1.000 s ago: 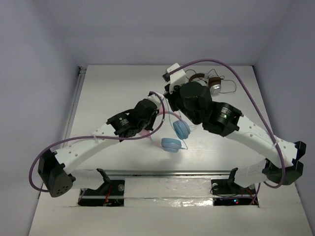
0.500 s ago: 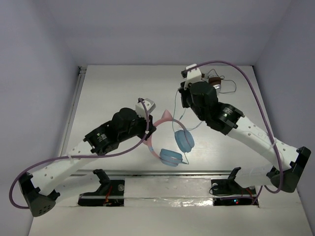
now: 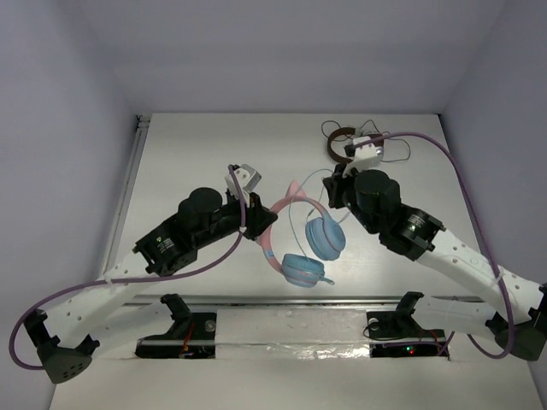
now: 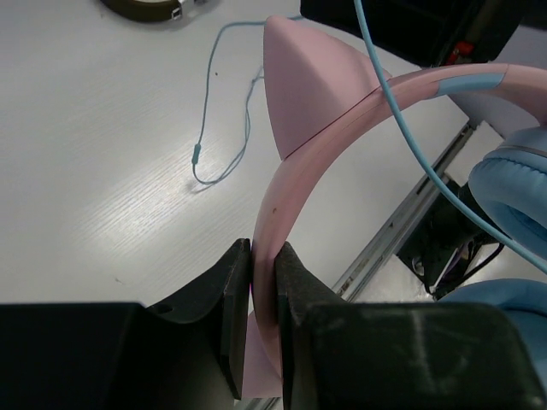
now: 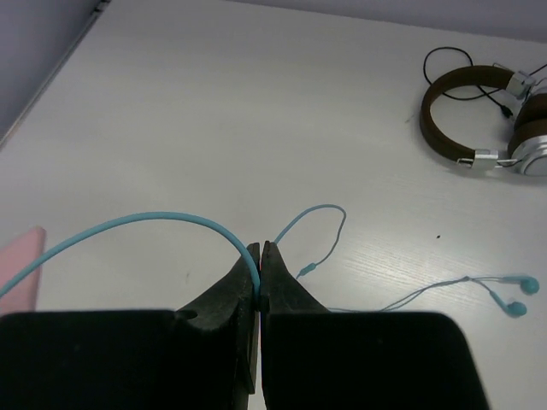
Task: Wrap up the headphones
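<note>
Pink plastic sits clamped in the left gripper (image 4: 263,286), which pinches the headband (image 4: 295,162) of the headphones (image 3: 301,235) edge-on, just below one cat ear (image 4: 312,81). The set hangs near the middle of the table (image 3: 184,154), between the two arms, with its blue ear cups (image 3: 325,237) toward the near edge. The right gripper (image 5: 259,256) is pressed together on the thin pale-blue cable (image 5: 145,222), which arcs off to its left toward the headband, while a loose tail loops down onto the table beyond the fingertips. Well apart, at the far edge, lie the brown-and-silver headphones (image 5: 479,120), which are no part of this job. The step in hand looks like the winding itself: one arm anchors and the other lays cable around the band. To do it well, the left grip needs to be rigid so the band cannot swivel. The right should carry the cable round under light, even tension, enough to seat each turn snug beside the last. Too much pull could slip the cord out of the pinch or drag the band askew. Its sweep should avoid the cat ear, where a loop could snag.
</note>
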{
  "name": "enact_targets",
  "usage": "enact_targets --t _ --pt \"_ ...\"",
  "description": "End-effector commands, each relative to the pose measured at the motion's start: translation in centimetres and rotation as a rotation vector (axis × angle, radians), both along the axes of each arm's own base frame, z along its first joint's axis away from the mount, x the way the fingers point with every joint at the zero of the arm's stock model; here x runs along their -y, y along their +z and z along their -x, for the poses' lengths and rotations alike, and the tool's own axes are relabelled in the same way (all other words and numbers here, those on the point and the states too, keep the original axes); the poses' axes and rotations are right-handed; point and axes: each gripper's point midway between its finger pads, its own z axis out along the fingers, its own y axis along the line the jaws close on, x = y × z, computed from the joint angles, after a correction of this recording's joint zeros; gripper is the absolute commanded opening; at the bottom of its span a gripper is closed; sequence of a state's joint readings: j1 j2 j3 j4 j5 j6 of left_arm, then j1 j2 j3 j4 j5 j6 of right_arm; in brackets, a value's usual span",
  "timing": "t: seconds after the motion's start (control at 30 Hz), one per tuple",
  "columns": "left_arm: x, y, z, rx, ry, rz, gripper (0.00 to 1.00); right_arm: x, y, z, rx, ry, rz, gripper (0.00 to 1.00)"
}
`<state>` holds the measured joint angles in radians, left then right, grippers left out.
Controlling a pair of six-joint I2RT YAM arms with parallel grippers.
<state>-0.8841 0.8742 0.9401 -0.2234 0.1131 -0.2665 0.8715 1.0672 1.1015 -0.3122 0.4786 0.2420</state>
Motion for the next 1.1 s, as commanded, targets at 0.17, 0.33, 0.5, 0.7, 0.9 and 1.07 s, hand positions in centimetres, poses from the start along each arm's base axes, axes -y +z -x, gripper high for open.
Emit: enact_targets --t 0.17,0.33,0.5,0.7,0.9,1.07 --pt "-1.5 5.9 -2.1 0.031 0.189 0.138 0.0 0.8 -0.4 0.7 -0.004 -0.085 -0.27 0.0" --pt "-1.0 7.4 -2.3 0.03 0.186 0.201 0.0 -1.2 -2.4 1.6 -0.04 0.013 -0.337 0.0" --pt "-1.4 9.8 -2.7 0.06 0.224 0.276 0.0 -3.9 -1.7 3.6 0.007 0.216 -0.44 0.0" --pt "-1.4 11.1 -3.1 0.054 0.246 0.291 0.0 -4.9 -0.4 5.6 0.092 0.363 -0.502 0.0" --pt "-2.1 12.6 -3.3 0.063 0.286 0.321 0.0 -4.7 -0.2 6.9 0.139 0.425 -0.549 0.0" --pt "-1.4 14.2 -3.0 0.06 0.254 0.405 0.0 -5.7 -0.8 6.2 0.129 0.43 -0.545 0.09"
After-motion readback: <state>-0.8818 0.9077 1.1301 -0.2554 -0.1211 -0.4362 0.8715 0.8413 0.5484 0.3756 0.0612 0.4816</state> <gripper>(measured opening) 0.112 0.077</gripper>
